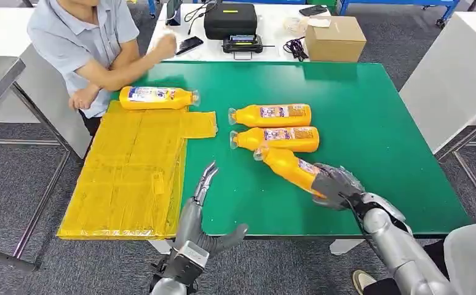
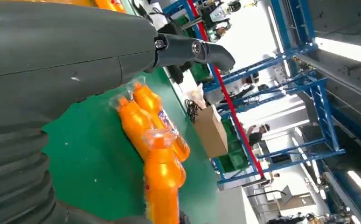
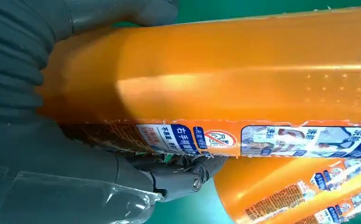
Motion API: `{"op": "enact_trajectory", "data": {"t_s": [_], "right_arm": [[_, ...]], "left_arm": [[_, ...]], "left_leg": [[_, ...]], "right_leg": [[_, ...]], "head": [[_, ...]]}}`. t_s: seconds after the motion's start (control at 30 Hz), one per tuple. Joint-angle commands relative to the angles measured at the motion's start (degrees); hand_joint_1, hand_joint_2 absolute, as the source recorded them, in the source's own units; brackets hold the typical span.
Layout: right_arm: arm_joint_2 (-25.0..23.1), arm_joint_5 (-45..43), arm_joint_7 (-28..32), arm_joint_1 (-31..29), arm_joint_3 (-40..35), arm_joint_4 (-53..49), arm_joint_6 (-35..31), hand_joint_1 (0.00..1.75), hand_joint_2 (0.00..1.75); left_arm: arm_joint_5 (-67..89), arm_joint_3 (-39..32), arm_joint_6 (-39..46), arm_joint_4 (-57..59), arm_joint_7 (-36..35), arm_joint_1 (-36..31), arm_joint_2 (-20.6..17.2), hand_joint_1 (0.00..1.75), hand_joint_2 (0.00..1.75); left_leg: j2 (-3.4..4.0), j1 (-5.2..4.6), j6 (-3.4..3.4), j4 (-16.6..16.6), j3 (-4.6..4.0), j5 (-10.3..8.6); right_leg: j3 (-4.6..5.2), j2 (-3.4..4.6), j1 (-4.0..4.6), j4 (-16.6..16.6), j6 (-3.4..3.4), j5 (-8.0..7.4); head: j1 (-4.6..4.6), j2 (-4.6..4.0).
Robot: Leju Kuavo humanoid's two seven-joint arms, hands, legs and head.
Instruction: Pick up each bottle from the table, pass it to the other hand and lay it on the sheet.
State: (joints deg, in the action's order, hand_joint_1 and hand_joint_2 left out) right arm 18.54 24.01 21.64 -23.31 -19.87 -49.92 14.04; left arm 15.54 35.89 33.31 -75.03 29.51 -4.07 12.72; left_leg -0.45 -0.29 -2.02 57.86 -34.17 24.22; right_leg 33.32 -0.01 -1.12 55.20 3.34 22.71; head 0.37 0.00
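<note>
Several orange bottles lie on the green table [image 1: 371, 110]. My right hand [image 1: 336, 184] grips the base of the nearest bottle [image 1: 288, 165], [image 3: 225, 79], which points its cap away to the left. Two more bottles [image 1: 272, 115] [image 1: 276, 139] lie side by side just beyond it, seen also in the left wrist view [image 2: 136, 121]. Another bottle [image 1: 157, 97] rests at the far end of the yellow sheet [image 1: 131, 172]. My left hand [image 1: 202, 190] is open at the table's near edge, fingers stretched forward, beside the sheet.
A person [image 1: 88, 43] leans on the table's far left corner, an arm near the bottle on the sheet. Behind stands a white table with a cardboard box [image 1: 335, 38], a black case [image 1: 230, 19] and phones. Blue racks [image 2: 281, 93] stand in the background.
</note>
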Motion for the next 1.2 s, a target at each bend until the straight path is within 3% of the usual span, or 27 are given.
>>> {"op": "enact_trajectory", "data": {"t_s": [0.03, 0.13, 0.6, 0.8, 1.2], "right_arm": [[-5.0, -8.7, 2.9, 5.1, 0.2, -5.3, 0.1, 1.75, 1.75], [-7.7, -10.2, 2.7, 6.4, -0.1, -11.4, -0.7, 1.75, 1.75], [-12.0, -12.0, 3.7, 4.7, -4.6, -15.6, 0.5, 1.75, 1.75], [-13.0, -12.2, 3.6, 3.6, -7.9, -12.6, -0.3, 1.75, 1.75], [-14.2, -13.4, 4.8, 0.8, -13.2, -3.3, 1.3, 1.75, 1.75]], "left_arm": [[-16.7, -1.0, -0.5, 7.0, 0.0, -3.1, 1.7, 0.0, 1.75], [-28.9, -2.8, -7.2, 11.3, -6.1, -3.4, 2.4, 0.0, 1.75], [-40.0, -4.4, -8.0, 15.9, -6.3, -6.1, 2.2, 0.0, 1.75], [-41.8, -3.4, -8.0, 15.9, -3.8, -7.8, 2.2, 0.0, 1.75], [-45.6, 0.5, -13.1, 12.5, -5.3, -8.5, 0.2, 0.0, 1.75]], "left_leg": [[0.03, 0.08, 0.1, -0.1, 0.09, 0.02], [0.11, 0.07, 0.16, -0.1, 0.09, 0.03], [0.16, 0.11, 0.18, 0.0, -0.47, 0.08], [0.06, 0.11, 0.15, 0.0, -0.64, 0.02], [0.05, 0.09, 0.13, 0.0, -0.66, 0.0]], "right_leg": [[-0.11, -0.01, 0.08, -0.1, -0.12, 0.01], [-0.11, 0.06, 0.08, -0.1, -0.18, 0.0], [0.4, 0.17, 0.13, 0.1, -0.2, 0.1], [0.56, 0.08, 0.11, 0.1, -0.17, 0.05], [0.57, 0.1, 0.09, 0.1, -0.14, 0.03]], "head": [[0.0, 0.0], [-0.02, 0.0], [0.0, 0.0], [0.0, 0.0], [-0.02, 0.0]]}}
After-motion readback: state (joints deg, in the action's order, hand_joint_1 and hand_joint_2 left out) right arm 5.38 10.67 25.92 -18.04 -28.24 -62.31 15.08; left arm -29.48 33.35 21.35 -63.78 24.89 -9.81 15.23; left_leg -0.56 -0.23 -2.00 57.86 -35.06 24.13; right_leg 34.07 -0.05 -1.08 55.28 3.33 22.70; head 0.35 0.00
